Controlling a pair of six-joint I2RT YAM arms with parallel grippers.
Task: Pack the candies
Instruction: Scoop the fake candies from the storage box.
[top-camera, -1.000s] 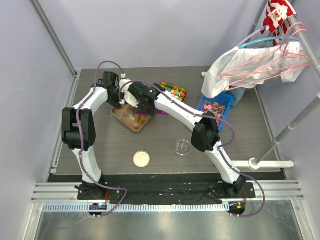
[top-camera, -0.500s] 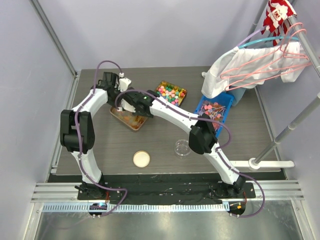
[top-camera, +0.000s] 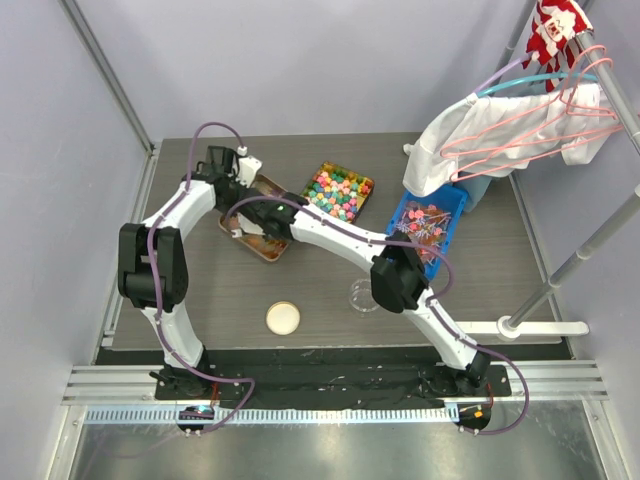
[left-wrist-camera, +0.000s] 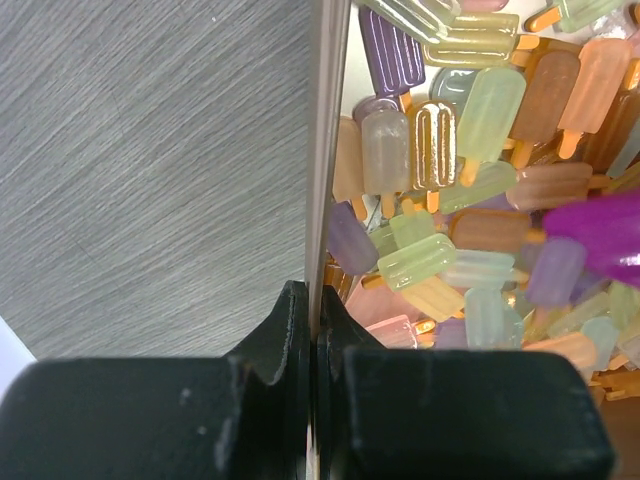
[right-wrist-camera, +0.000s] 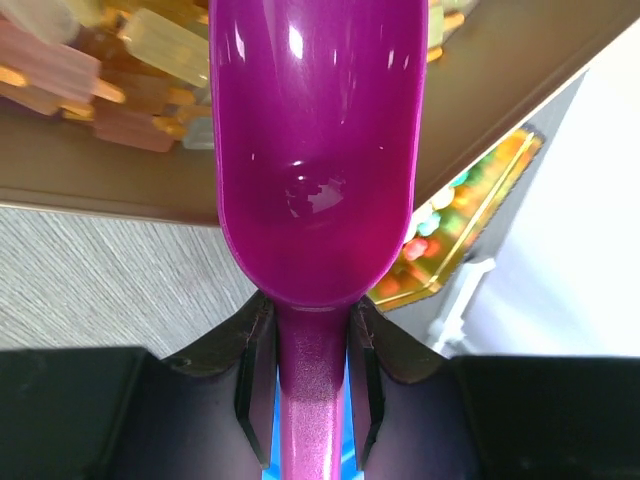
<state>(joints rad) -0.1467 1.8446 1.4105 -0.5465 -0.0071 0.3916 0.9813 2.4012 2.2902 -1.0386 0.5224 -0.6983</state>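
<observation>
Grey wood-grain tabletop (top-camera: 320, 275) inside a booth with pale lavender walls. At the right edge, light garments hang on pink hangers (top-camera: 520, 130) from a rail.

Far left of the tabletop: a shallow bronze-coloured metal tray (top-camera: 268, 248), set at an angle. It holds the candies (left-wrist-camera: 440, 130), which are small translucent pieces shaped like ice lollies. They are orange, yellow, pale green, whitish and a few purple, with orange sticks, and lie heaped loosely.

The left arm (top-camera: 180, 210) reaches to the tray's far side. The left jaws are together, clamped on the thin upright rim (left-wrist-camera: 325, 150), with one finger outside over the bare tabletop and one inside beside the candies.

The right arm (top-camera: 340, 232) stretches across from the right, its wrist over the tray. The right jaws are clamped on the handle of a glossy magenta scoop (right-wrist-camera: 315, 150). The scoop's bowl points away from the wrist and sits over the tray's near wall, its tip above the candies (right-wrist-camera: 160, 45). The part of the bowl in view holds nothing; the tip runs out of frame. The left wrist view shows the scoop's end (left-wrist-camera: 600, 225) just above the heap, but I cannot tell whether it touches.

Just right of this tray, near but apart from it, is a second gold-rimmed tray (top-camera: 338, 192) of bright mixed-colour pieces. Further right is a blue bin (top-camera: 428, 225) with pinkish contents too small to make out.

Near edge: a cream round disc (top-camera: 283, 318) lies flat. A clear round dish (top-camera: 362, 296) sits to its right, partly under the right arm's elbow.
</observation>
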